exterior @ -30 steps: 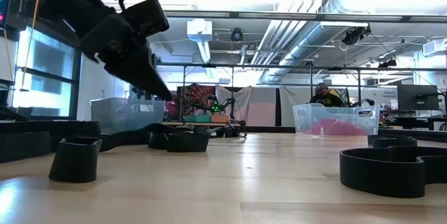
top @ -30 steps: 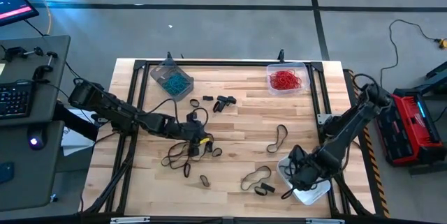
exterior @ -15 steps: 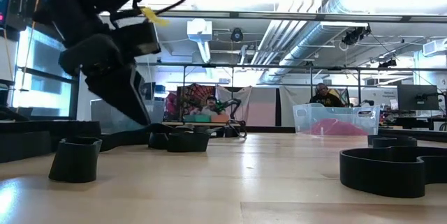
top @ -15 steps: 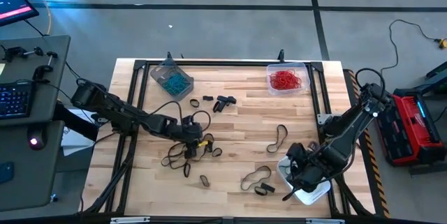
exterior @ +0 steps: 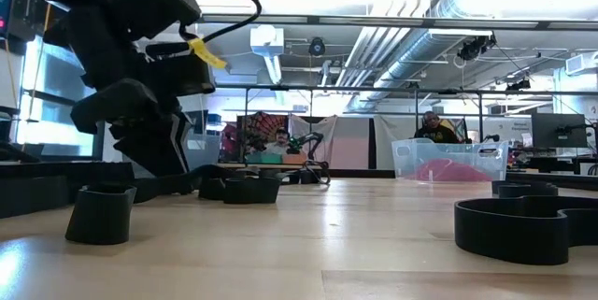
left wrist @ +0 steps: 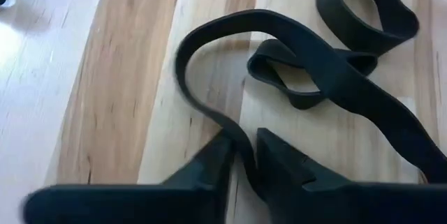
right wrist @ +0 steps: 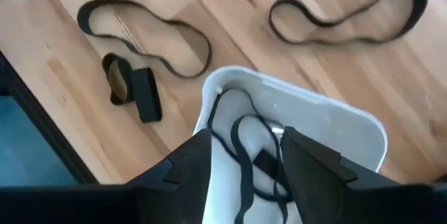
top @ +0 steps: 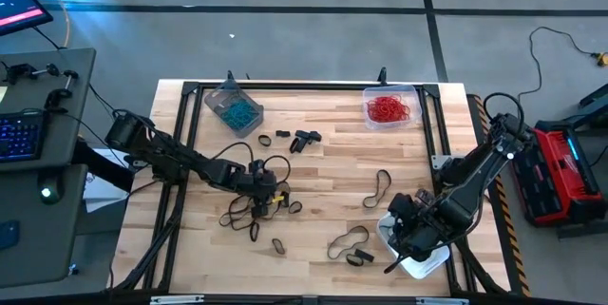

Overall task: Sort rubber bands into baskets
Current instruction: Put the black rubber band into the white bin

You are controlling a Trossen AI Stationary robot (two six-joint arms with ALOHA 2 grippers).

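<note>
A: What is the left arm doing?

B: The left claw (left wrist: 244, 161) is down at the table (top: 323, 167), near its middle left. Its two dark fingers stand slightly apart, with a strand of a long black rubber band (left wrist: 209, 56) running between their tips. The fingers look set to pinch it, but I cannot tell whether they grip it yet. This band is tangled with smaller black loops (left wrist: 367, 15) beside it.

A: How should the pick go?

B: I would judge it best to close on that one strand only and lift slowly, so the tangled neighbours fall away.

A: And the right arm?

B: The right claw (right wrist: 244, 147) hangs over the whitish basket (right wrist: 335, 126) at the table's near right corner, fingers spread and holding nothing. Black bands (right wrist: 251, 154) lie inside that basket. Two more long black bands (right wrist: 147, 32) rest on the wood just beyond it.

A: Where are the other baskets?

B: At the far edge: one with teal bands (top: 235, 110) on the left, one with red bands (top: 388, 108) on the right.

A: The arms' poses?

B: The left arm reaches low and far inward; the right is folded close above its basket.
</note>
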